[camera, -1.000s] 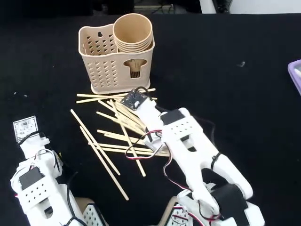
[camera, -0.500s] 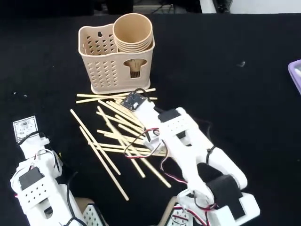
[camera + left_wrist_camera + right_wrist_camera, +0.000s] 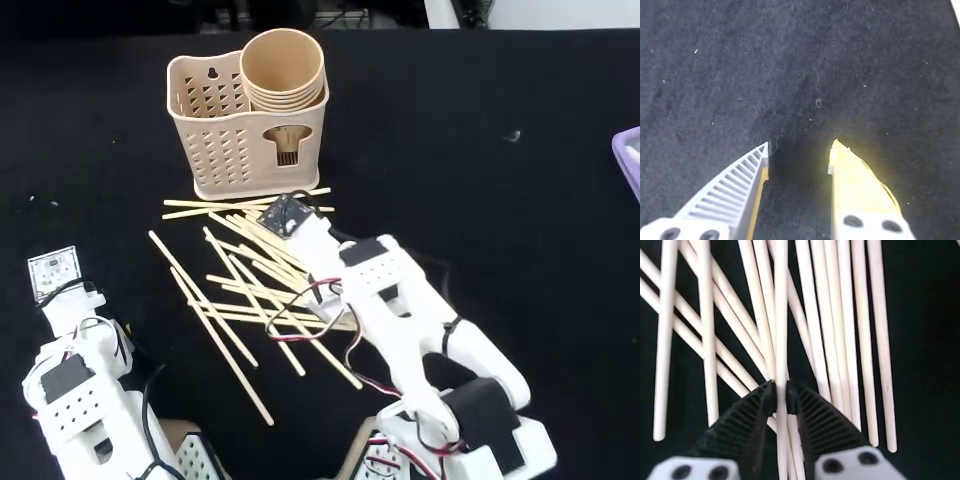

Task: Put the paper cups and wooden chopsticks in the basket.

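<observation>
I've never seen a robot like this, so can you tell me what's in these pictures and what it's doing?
These are two small white robot arms at a black table. One picture looks down from above. The other two come from little cameras on each arm's wrist. A stack of paper cups already sits in the tan basket. Many wooden chopsticks lie scattered in front of it. The right end effector, the pinching part, is closed on a single chopstick. The left end effector is open over bare cloth, holding nothing.
</observation>
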### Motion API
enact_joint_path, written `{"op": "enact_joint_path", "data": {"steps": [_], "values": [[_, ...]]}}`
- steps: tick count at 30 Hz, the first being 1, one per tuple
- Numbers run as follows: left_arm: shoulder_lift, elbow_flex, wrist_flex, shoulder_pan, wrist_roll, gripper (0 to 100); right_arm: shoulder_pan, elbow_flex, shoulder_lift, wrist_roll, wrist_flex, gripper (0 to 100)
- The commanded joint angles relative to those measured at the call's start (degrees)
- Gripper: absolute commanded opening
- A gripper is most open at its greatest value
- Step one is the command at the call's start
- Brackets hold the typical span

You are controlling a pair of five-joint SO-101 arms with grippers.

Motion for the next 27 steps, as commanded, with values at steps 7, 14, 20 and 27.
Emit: {"op": "enact_joint_path", "data": {"steps": [7, 14, 20, 27], "values": [[-0.62, -0.13, -0.26, 0.40, 0.35, 20, 0.18, 1.45, 1.98, 0.18, -2.29, 12.6], [-0.62, -0.13, -0.26, 0.40, 0.35, 20, -1.05, 1.19, 2.24, 0.09, -2.11, 0.5], [-0.62, -0.13, -0.26, 0.40, 0.35, 20, -1.14, -2.77, -10.07, 0.44, 9.14, 1.1], [-0.62, -0.13, -0.26, 0.40, 0.35, 20, -0.97, -2.07, -21.85, 0.53, 13.27, 1.1]]}}
